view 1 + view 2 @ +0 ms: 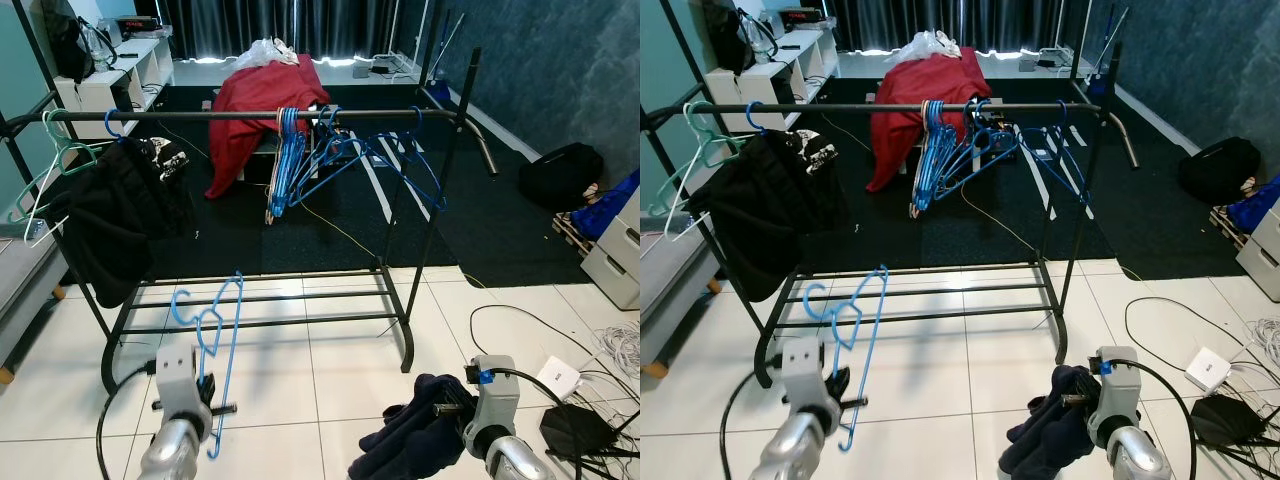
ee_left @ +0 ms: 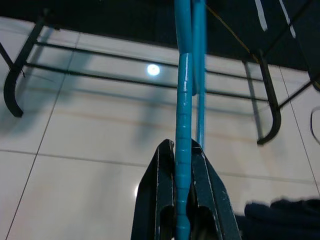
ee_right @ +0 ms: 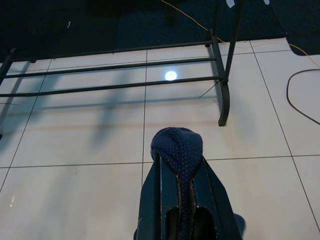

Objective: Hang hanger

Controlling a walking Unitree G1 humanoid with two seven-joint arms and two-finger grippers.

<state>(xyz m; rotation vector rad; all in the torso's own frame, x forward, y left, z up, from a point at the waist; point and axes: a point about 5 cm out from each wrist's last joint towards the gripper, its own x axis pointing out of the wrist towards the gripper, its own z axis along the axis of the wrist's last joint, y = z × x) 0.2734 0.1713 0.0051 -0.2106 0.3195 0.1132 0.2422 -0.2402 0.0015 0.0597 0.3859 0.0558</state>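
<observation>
Clamping the thin blue plastic hanger (image 2: 182, 150) between its two black fingers, the left gripper (image 2: 182, 200) has its jaws pressed shut on one shoulder arm of the frame, so the hanger stands on its side above the wrist with its hook (image 1: 183, 303) pointing left, low in front of the rack and well below the top rail. The right gripper (image 3: 182, 200) has its jaws closed on a bunched dark navy knitted garment (image 3: 177, 145), held low over the floor on the robot's right.

To hang it well, my judgement is that the left arm should rise until the hook clears the black metal top rail (image 1: 240, 116), aim for the bare stretch between the black garment on a hanger (image 1: 120, 215) and the cluster of blue hangers (image 1: 300, 155), then lower so the hook seats before the jaws part. Keeping the hook's open side facing the rail matters; a twisted frame could snag the neighbours.

The black metal clothes rack (image 1: 415, 260) stands on a white tiled floor (image 1: 300, 380), its lower bars near the tiles, with a pale green hanger (image 1: 45, 180) at its left end. Beyond lie a dark carpet (image 1: 500, 230), a red cloth draped over something (image 1: 265, 100), white shelving (image 1: 120, 80), and cables with a white adapter (image 1: 558, 378) on the right
</observation>
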